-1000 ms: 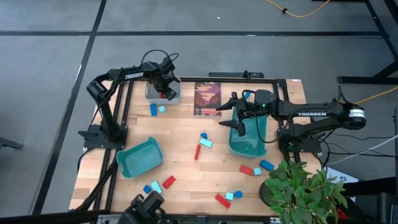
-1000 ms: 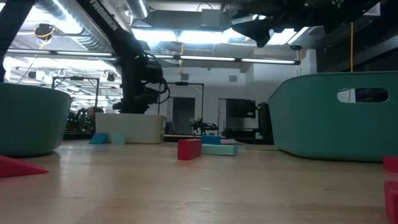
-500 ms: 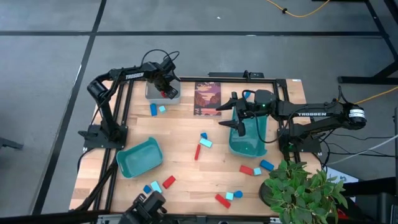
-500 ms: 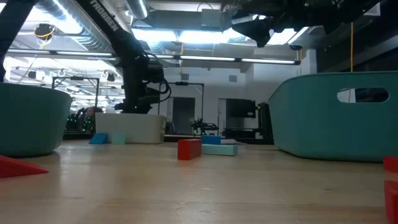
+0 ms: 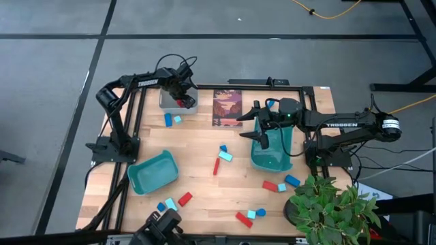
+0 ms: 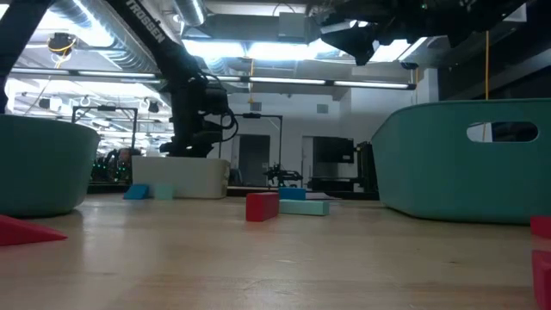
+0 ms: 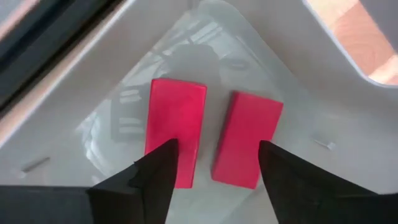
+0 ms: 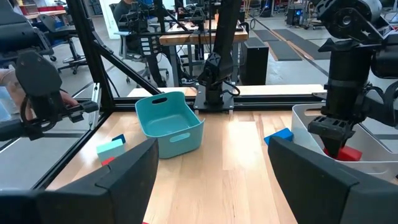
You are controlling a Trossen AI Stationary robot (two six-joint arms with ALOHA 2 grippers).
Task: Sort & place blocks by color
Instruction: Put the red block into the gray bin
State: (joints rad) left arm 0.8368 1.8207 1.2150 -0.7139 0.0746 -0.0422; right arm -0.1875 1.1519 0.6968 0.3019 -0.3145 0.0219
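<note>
Since the earlier frame the left end effector is spreading its fingers, and a red block is now lying beside a second red block on the floor of the grey bin, grouped there by color. Other blocks are lying scattered on the surface. The right end effector, fingers spread and empty, is hovering above a teal bin. "TROSSEN" is showing on both arms.

red blocks 6 | blue blocks 6 | cyan blocks 5 | teal bins 2 | grey bin 1
</note>
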